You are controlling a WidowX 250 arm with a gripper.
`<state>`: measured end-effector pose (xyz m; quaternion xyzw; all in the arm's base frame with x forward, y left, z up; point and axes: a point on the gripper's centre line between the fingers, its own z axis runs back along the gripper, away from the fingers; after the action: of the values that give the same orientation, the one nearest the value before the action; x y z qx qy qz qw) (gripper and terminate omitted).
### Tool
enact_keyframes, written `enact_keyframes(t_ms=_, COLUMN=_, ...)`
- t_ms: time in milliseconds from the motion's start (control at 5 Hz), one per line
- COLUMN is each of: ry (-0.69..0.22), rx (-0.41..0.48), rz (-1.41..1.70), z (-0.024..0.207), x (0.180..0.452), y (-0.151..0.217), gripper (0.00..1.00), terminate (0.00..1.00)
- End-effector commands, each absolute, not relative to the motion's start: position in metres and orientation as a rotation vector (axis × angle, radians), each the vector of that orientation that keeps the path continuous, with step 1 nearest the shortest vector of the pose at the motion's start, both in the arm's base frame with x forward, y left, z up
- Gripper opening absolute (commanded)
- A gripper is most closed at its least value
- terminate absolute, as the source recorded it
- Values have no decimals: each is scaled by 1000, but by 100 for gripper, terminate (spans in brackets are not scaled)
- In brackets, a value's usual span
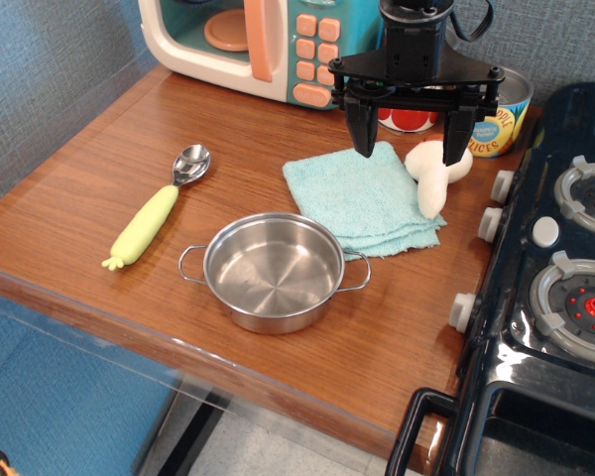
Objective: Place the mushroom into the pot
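Jaws (409,135) spread beside mushroom (435,175)

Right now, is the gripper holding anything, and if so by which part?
Nothing is held. The gripper hangs open above the teal cloth; the mushroom lies by its right-hand finger, ungripped.

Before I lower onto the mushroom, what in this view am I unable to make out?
- Mushroom: its top is behind the claw's right finger; contact cannot be told.
- Tin cans: mostly hidden behind the claw.
- Toy microwave: top cut off by the frame edge.
- Toy stove: right side cut off.
- Pot: fully visible, empty.
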<state>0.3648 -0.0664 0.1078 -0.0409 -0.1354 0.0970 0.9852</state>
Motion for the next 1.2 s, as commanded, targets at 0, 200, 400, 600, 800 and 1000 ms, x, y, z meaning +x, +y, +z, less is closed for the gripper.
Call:
enact_keyframes(t_ms=0, ry=-272, rx=-82, rz=195, z=108, x=365, y=-66, gripper=100, terminate=0)
enact_keyframes(t_ms=200, ry=-248, rx=-73, rz=217, z=92, x=390, y=-73, gripper=100, terminate=0)
enact_keyframes(t_ms=400, ry=-208, rx=-70, rz=238, z=76, x=410, y=-77, gripper=100, terminate=0)
enact_keyframes(t_ms=600, ry=-181, rx=-82, rz=267, z=65, x=426, y=-82, gripper=100, terminate=0)
enact_keyframes(t_ms=800, ry=-158, rx=-70, rz=271, z=58, x=432, y=-88, gripper=100, terminate=0)
enact_keyframes(t_ms=1000, ry=-129, rx=-51, rz=249, z=51, x=434, y=-93, gripper=100, terminate=0)
